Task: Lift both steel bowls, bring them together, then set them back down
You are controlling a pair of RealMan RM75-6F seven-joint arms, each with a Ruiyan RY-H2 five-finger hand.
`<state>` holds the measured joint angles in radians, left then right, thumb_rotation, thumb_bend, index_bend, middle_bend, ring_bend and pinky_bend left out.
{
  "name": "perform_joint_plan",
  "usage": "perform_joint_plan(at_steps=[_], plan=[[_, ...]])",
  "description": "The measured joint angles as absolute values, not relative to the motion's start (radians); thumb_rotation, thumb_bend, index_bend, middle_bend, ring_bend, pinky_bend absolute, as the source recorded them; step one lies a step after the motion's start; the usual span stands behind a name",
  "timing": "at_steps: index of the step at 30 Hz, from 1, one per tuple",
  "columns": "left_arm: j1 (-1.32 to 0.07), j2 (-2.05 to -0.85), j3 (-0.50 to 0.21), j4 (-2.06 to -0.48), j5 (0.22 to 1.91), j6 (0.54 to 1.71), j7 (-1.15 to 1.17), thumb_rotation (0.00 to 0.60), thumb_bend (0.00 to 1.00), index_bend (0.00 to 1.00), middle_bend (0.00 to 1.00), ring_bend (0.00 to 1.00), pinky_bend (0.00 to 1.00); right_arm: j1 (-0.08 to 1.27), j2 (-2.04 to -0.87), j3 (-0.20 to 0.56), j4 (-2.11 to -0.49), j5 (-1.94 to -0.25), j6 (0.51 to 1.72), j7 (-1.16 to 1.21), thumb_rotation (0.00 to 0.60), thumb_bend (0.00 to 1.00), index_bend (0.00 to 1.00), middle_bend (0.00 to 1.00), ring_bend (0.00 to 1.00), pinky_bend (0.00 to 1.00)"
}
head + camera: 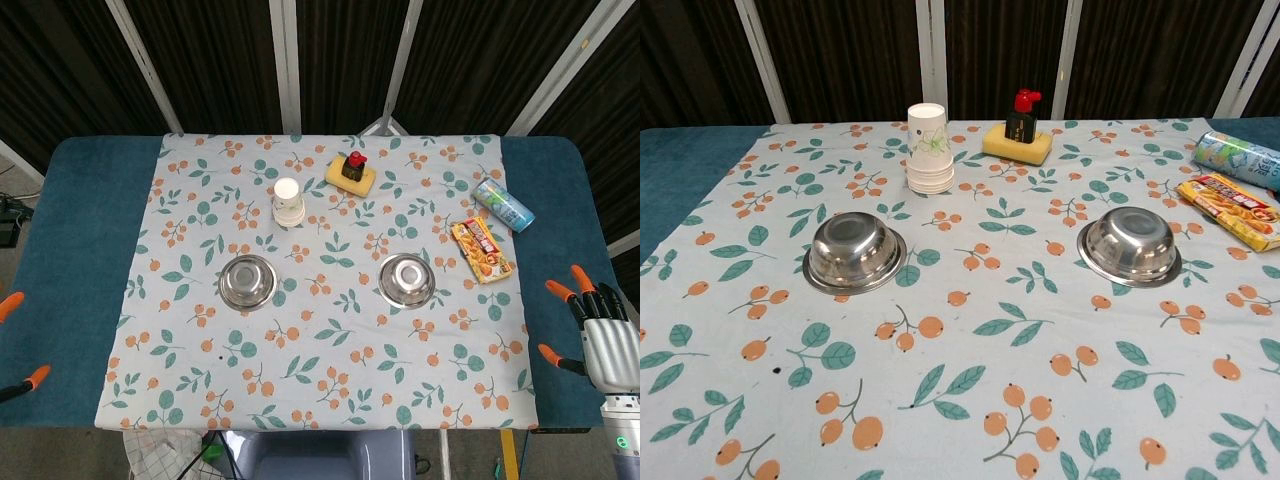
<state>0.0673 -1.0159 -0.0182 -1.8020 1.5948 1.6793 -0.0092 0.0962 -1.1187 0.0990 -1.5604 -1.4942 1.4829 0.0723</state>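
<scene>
The robot's right hand (pixel 605 340), silver-backed with black fingers tipped in orange, sits at the near right edge of the head view, over the teal table covering (pixel 70 260) just off the cloth; its fingers are spread apart and it holds nothing. At the near left edge only a few orange fingertips of the left hand (pixel 22 380) show, well apart from one another and touching nothing, though too little of that hand is visible to tell more. Between them lies the pale floral tablecloth printed with orange berries and green leaves (pixel 960 400). On it stand the two round steel bowls, upside down and well apart: the left steel bowl (pixel 854 252) and the right steel bowl (pixel 1130 246), roughly level with each other across the middle of the cloth, neither touched by a hand. Behind the left bowl stands a stack of white paper cups with a green leaf print (pixel 928 149). Farther back, near the centre, a small dark bottle with a red cap (pixel 1020 118) rests on a yellow rectangular sponge (pixel 1017 146). At the right side lie a flat orange and yellow snack packet (pixel 1232 208) and, just behind it, a blue-green cylindrical can on its side (pixel 1236 158).
</scene>
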Motion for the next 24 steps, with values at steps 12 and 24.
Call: perform_joint_plan(at_steps=[12,24], plan=[[0.074,-1.010,-0.009,-1.803,1.615,1.690,-0.020,0.600,0.07,0.16,0.00,0.00,0.02,0.101,-1.148,0.102,-1.563,-1.483,1.475,0.088,0.600,0.05,0.24,0.04,0.14,0.04],[0.077,-1.020,-0.007,-1.795,1.634,1.701,-0.013,0.600,0.06,0.14,0.00,0.00,0.02,0.120,-1.155,0.069,-1.591,-1.497,1.407,0.098,0.600,0.03,0.13,0.03,0.12,0.04]])
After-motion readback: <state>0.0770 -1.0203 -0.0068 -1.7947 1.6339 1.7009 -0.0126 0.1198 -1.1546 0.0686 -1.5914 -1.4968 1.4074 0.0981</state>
